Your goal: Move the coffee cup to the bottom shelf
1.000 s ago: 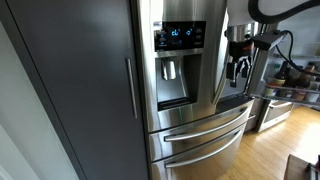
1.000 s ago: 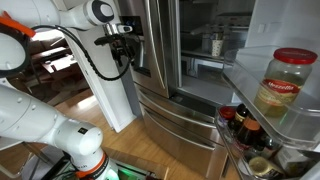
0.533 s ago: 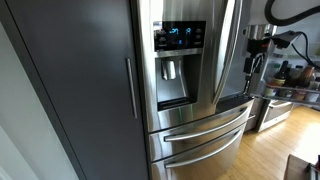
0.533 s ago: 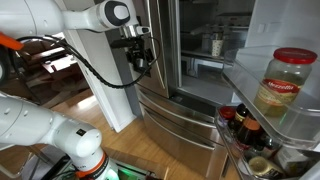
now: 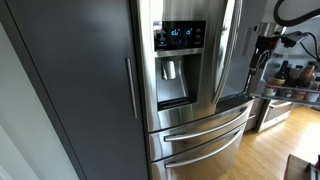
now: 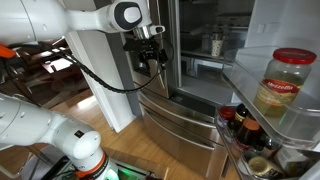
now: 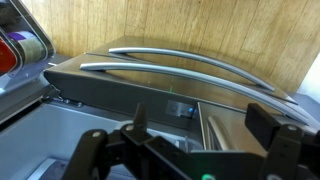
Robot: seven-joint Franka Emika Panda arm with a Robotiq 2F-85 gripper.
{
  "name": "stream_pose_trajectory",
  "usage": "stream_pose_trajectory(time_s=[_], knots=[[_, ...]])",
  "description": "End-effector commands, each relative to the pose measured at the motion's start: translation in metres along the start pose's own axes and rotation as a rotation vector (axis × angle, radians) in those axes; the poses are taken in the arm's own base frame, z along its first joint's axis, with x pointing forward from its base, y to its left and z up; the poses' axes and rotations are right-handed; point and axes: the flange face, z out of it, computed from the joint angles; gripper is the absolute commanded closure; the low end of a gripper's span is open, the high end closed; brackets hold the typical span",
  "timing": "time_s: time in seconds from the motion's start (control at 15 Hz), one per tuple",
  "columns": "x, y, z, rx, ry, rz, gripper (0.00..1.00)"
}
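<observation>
A small pale cup [image 6: 216,45] stands on an upper shelf inside the open fridge, seen in an exterior view. My gripper [image 6: 152,62] hangs in front of the fridge's left door edge, to the left of the cup and well apart from it. It also shows at the fridge's right side in an exterior view [image 5: 262,56]. In the wrist view the gripper [image 7: 200,125] is open and empty, its two dark fingers spread above the fridge's lower front. The cup does not show in the wrist view.
The open fridge door holds a large jar [image 6: 283,82] and several bottles [image 6: 245,125] on its shelves. Two steel drawer handles [image 7: 190,62] lie below the gripper. The closed door carries a dispenser panel [image 5: 180,38]. Wooden floor [image 5: 275,150] surrounds the fridge.
The arm has swung the gripper steadily toward the open fridge compartment. The gripper has stayed open and empty, and the cup has not moved.
</observation>
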Motion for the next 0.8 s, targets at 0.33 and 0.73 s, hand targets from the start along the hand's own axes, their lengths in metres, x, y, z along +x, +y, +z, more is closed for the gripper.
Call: stream_pose_trajectory(time_s=[0.33, 0.73], knots=[[0.006, 0.006, 0.000, -0.048, 0.039, -0.066, 0.00], [0.061, 0.081, -0.006, -0.133, 0.359, 0.030, 0.00]])
